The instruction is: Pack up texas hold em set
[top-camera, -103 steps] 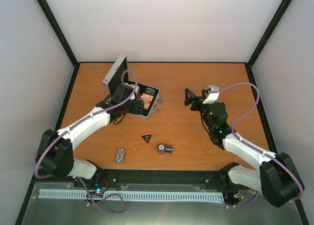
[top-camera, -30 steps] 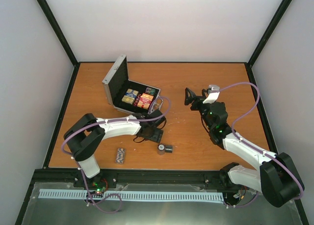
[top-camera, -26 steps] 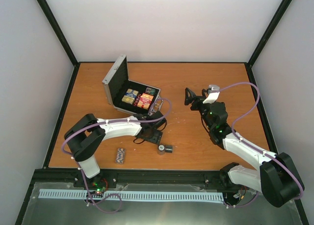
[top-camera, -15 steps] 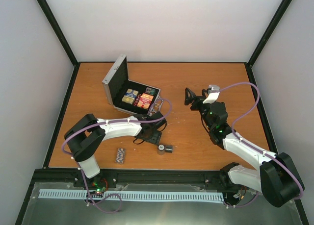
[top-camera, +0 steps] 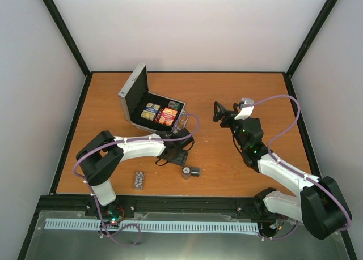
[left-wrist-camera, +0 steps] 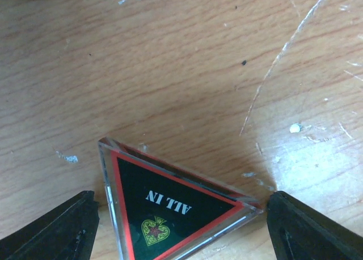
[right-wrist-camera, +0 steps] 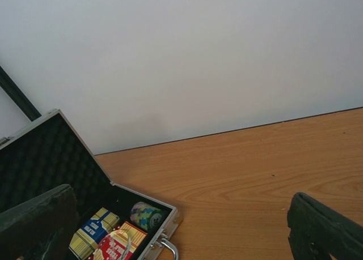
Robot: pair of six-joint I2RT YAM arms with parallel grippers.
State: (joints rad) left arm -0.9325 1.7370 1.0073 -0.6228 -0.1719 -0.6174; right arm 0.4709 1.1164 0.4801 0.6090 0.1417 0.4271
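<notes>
Left arm swung from case (top-camera: 131, 90) to near table (left-wrist-camera: 170, 73) — contents now uncovered. Left gripper (left-wrist-camera: 181, 226) spread, fingers flanking triangle (left-wrist-camera: 170, 212); "ALL IN" legible in wrist view only, top view hides it. Right gripper (top-camera: 217, 113) spread wide, aloft. Case open — card boxes (top-camera: 160, 114), chip stack (right-wrist-camera: 146, 214) inside.

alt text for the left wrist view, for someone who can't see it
A black, red-bordered ALL IN triangle with a spade emblem lies flat on a scratched wooden table, its lettering upside down in this view. The left gripper is open around it, its two black fingers in the picture's bottom corners, one close to each side of the triangle.
</notes>
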